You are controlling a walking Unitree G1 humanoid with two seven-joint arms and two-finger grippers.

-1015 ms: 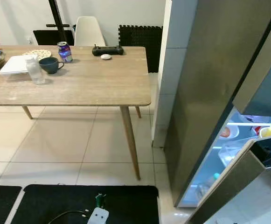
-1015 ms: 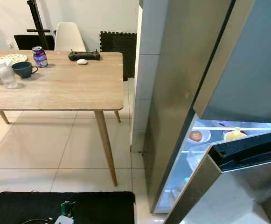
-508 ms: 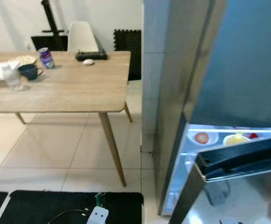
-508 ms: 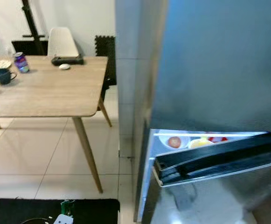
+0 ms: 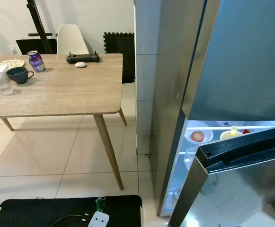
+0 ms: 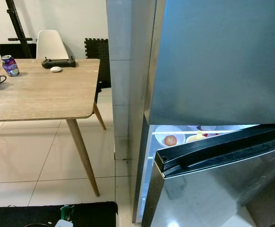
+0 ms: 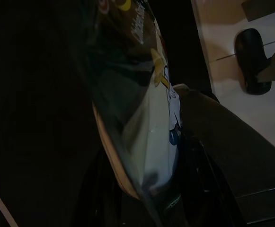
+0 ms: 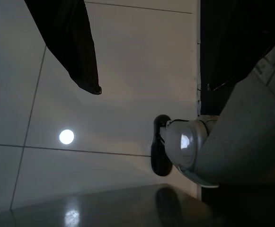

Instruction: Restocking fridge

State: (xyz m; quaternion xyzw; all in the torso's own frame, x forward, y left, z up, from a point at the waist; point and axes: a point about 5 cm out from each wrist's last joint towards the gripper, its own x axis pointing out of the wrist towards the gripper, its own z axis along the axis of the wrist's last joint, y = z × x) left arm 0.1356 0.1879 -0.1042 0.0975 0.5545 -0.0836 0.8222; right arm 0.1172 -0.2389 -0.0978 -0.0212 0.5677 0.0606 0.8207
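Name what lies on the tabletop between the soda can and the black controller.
Nothing: the head views show bare wood between the soda can and the black controller. The small white object sits just in front of the controller, not between them.

Bright sharp room, wrist views perhaps underexposed

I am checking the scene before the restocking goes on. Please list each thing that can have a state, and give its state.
Lower fridge door: partly open, light on inside.
Upper fridge door: shut.
Left gripper: shut on a printed snack bag.
Right gripper: open, holding nothing, above the floor tiles.
Soda can: upright on the table.
Dark mug: upright.
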